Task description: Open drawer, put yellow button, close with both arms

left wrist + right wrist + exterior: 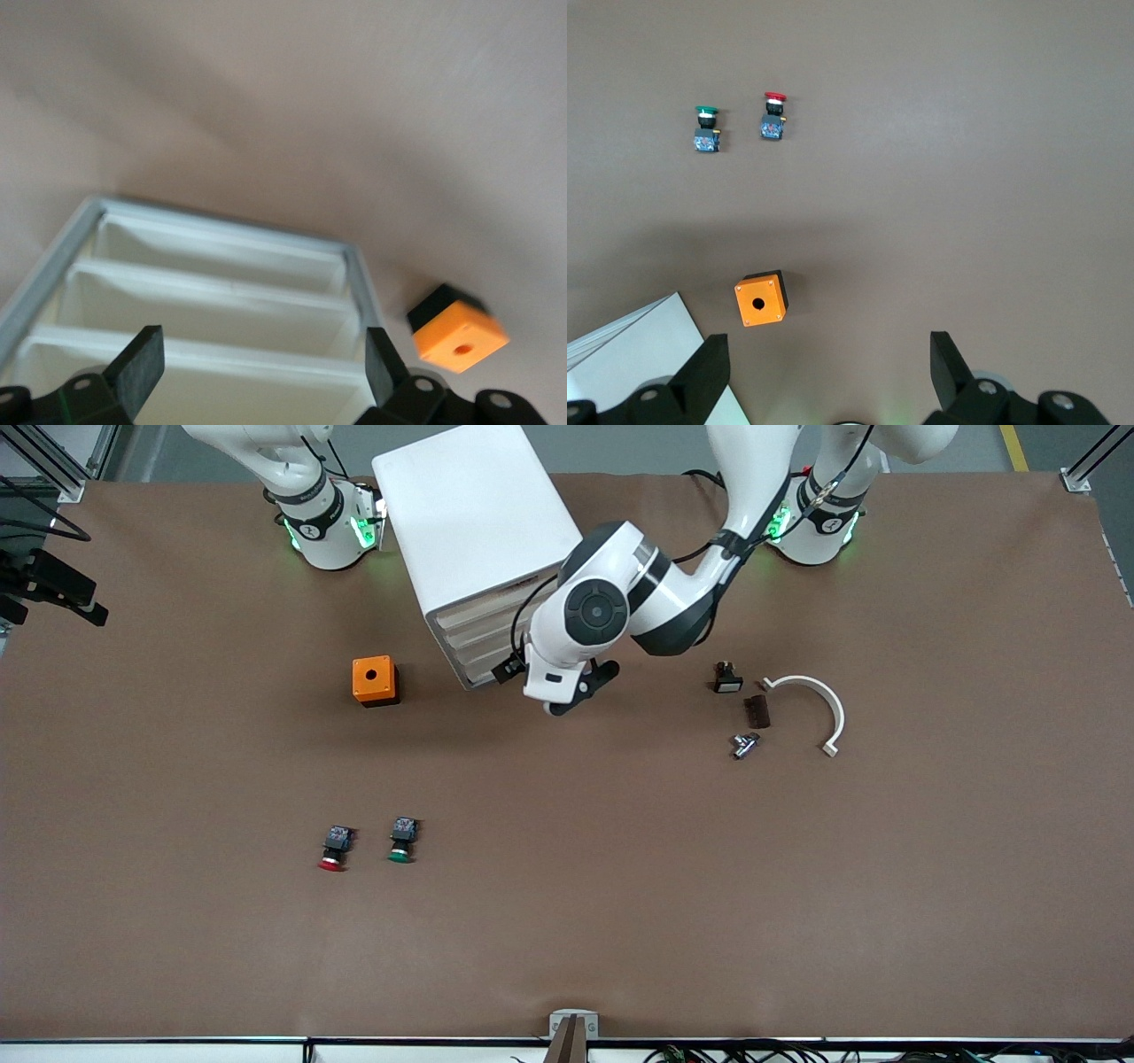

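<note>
Beige-fronted drawer [478, 648] shut in cabinet [469, 505]; your left hand [261, 354] hovers released before it. Likely light, slick: hook the front lip. Yellow button [726, 678], cap unclear, lies on surface toward left arm's end. Right hand [828, 354] released, waiting high, off to one side of orange box [761, 299].

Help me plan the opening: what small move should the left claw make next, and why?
Probably ease the left claw forward to a drawer front and grip: it is open, facing the cabinet and its shut drawers. The right claw waits, open, above the table.
</note>
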{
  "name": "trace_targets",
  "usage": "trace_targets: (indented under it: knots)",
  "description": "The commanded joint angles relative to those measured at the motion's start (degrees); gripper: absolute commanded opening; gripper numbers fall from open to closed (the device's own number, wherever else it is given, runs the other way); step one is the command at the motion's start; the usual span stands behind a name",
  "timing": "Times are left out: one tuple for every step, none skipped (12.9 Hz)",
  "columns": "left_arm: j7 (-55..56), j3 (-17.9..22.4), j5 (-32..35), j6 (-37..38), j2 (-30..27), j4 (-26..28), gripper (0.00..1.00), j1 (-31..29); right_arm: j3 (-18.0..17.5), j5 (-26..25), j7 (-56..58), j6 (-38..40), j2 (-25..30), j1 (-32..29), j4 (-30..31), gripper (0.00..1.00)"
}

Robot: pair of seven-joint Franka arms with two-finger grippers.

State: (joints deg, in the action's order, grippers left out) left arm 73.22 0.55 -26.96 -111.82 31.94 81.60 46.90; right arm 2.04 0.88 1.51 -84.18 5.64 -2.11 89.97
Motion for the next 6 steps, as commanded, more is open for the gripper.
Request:
trace_targets:
  knots:
    - [0.34,-0.02,6.45,0.90,-3.37,-1.52,1.00,-2.68,-1.07,-0.62,0.60,-1.86,1.48,-0.71,1.62,1.00]
    - [0.25,-0.02,8.31,0.99,-5.12,-1.53,1.00,-3.74,-1.07,-0.27,1.12,-1.96,1.39,-0.70,1.53,1.00]
    - [-0.71,-0.02,9.80,2.21,-7.14,-1.53,1.00,-5.23,-1.07,-0.09,2.09,-1.87,1.39,-0.79,1.53,1.00]
    - [-2.46,-0.02,10.43,4.13,-8.98,-1.53,1.00,-6.90,-1.07,-0.09,2.36,-1.87,1.39,-0.88,1.62,1.00]
    - [-5.87,-0.02,10.52,7.46,-11.53,-1.44,1.00,-9.00,-1.07,-0.09,2.36,-1.78,1.39,-0.79,1.70,1.00]
    - [-10.16,0.07,11.04,11.23,-13.73,-1.53,1.00,-11.28,-1.07,-0.09,2.27,-1.61,1.47,-0.79,1.70,1.00]
